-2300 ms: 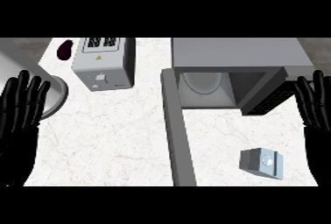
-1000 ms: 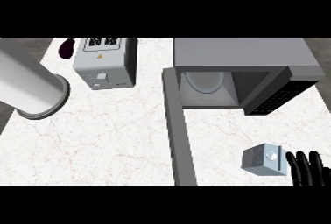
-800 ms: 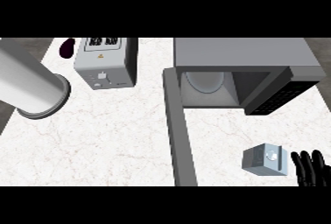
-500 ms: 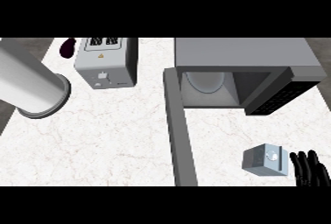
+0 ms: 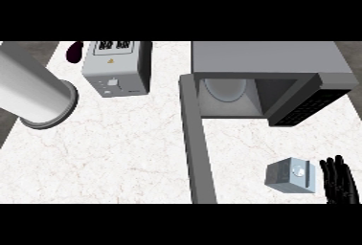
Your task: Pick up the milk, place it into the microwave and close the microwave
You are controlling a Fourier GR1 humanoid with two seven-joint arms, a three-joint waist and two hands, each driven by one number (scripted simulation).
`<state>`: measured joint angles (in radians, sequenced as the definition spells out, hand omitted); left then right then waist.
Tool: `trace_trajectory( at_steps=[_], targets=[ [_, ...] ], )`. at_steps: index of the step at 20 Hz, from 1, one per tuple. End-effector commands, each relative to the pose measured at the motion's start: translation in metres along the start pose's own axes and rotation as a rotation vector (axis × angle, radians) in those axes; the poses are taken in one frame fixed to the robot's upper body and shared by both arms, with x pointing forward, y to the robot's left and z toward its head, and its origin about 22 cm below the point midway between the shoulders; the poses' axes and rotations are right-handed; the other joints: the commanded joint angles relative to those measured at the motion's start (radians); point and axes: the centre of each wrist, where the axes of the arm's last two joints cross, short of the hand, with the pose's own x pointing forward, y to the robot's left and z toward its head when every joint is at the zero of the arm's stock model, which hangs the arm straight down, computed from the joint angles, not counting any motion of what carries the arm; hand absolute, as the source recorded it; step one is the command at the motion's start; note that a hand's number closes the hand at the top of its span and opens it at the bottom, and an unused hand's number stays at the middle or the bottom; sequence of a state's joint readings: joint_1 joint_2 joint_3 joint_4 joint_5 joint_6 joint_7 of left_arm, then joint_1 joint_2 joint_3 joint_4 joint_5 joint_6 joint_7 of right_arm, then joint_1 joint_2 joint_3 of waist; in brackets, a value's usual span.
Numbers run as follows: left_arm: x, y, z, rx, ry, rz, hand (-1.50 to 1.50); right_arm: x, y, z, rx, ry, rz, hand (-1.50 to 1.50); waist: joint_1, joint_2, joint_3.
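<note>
One hand visible — right, fingers straight, just beside milk; microwave door open.

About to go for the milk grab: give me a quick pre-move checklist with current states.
1. Milk on counter, nothing on it: ok.
2. Right hand beside milk, fingers straight, no contact seen: ok.
3. Microwave door open: ok.
4. Microwave cavity free: only its turntable shows; ok.
5. Left hand position: not in view; cannot tell.
6. Toaster well away from the path: ok.
</note>
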<state>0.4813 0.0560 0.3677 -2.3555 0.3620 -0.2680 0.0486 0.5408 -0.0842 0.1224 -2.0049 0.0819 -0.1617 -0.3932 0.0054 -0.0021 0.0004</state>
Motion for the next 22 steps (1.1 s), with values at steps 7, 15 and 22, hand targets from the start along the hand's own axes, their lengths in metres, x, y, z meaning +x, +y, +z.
trace_trajectory(
  at_steps=[7, 15, 22],
  targets=[
    [0.017, -0.007, 0.011, -0.003, -0.021, 0.027, -1.5, -0.061, -0.05, 0.009, -0.058, 0.041, 0.03, -1.5, -0.001, 0.0, 0.0],
    [0.0, 0.022, 0.008, 0.004, -0.026, 0.021, -1.5, -0.11, -0.04, 0.022, -0.018, 0.06, -0.003, -1.5, -0.001, 0.001, 0.0],
    [0.013, 0.009, 0.016, -0.003, -0.026, 0.017, -1.5, -0.145, -0.037, 0.012, -0.004, 0.058, 0.043, -1.5, 0.002, 0.001, 0.0]
  ],
)
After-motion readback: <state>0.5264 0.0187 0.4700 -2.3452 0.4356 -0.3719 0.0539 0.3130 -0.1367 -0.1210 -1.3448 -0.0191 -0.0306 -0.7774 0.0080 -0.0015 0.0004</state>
